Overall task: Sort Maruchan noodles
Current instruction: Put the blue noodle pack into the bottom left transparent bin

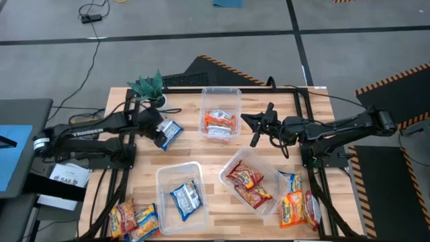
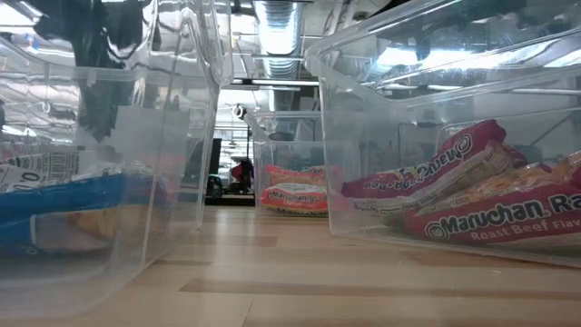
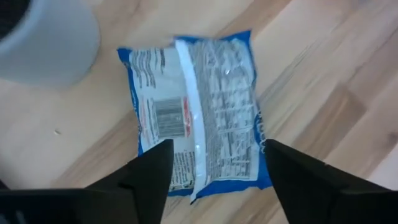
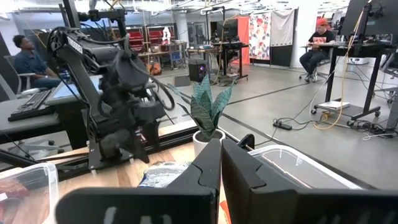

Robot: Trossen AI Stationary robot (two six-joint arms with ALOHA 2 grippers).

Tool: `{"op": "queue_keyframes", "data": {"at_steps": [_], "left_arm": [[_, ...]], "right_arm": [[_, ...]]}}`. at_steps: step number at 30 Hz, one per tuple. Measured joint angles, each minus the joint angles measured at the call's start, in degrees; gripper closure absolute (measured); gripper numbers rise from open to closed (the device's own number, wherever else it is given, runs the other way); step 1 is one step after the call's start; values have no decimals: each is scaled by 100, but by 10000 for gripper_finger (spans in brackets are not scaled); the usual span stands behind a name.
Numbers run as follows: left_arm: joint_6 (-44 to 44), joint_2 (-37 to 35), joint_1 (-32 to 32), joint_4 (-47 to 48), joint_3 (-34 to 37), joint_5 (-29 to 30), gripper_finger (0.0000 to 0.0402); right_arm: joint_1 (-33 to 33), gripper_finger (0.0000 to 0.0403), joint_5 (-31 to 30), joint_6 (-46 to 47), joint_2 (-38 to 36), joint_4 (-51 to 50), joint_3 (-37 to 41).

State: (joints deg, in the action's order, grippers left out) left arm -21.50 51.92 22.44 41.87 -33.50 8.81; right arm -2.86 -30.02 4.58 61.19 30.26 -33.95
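A blue-white noodle packet [image 1: 170, 132] lies flat on the table near the potted plant, its printed back side up [image 3: 199, 106]. My left gripper [image 1: 158, 129] [image 3: 214, 174] is open above it, one finger on each side of one end, with no touch showing. My right gripper [image 1: 254, 129] [image 4: 221, 168] is shut and empty, hovering between the far bin and the near right bin. Orange packets [image 1: 220, 122] [image 2: 295, 195] lie in the far bin, a blue one [image 1: 186, 198] in the near left bin, and red ones [image 1: 250, 185] [image 2: 472, 195] in the near right bin.
Three clear bins stand on the table: far [image 1: 232, 92], near left [image 1: 162, 180], near right [image 1: 227, 171]. Loose packets lie in piles at the near left corner [image 1: 134, 218] and the near right [image 1: 299, 207]. A potted plant [image 1: 149, 87] [image 3: 50, 43] stands close to the left gripper. People sit in the room behind.
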Motion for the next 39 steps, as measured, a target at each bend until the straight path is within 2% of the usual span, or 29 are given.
{"op": "queue_keyframes", "data": {"at_steps": [7,12,20,26,28,31,39], "left_arm": [[44,857,0,-294,0,160,132],[74,1323,0,-596,0,452,131],[-68,2233,0,-702,-35,465,131],[52,2822,-11,-1021,-67,692,137],[130,2884,-18,-1118,-66,767,151],[147,2894,-58,-1133,-53,897,193],[261,2785,-365,-1002,-67,1063,380]], "right_arm": [[0,365,0,0,0,-1,0],[0,365,0,0,0,-2,0],[0,365,0,1,0,-1,0],[-2,365,0,0,0,-24,0],[0,365,0,0,0,-60,-1],[0,365,0,1,0,-108,0],[-1,365,0,2,0,-111,0]]}}
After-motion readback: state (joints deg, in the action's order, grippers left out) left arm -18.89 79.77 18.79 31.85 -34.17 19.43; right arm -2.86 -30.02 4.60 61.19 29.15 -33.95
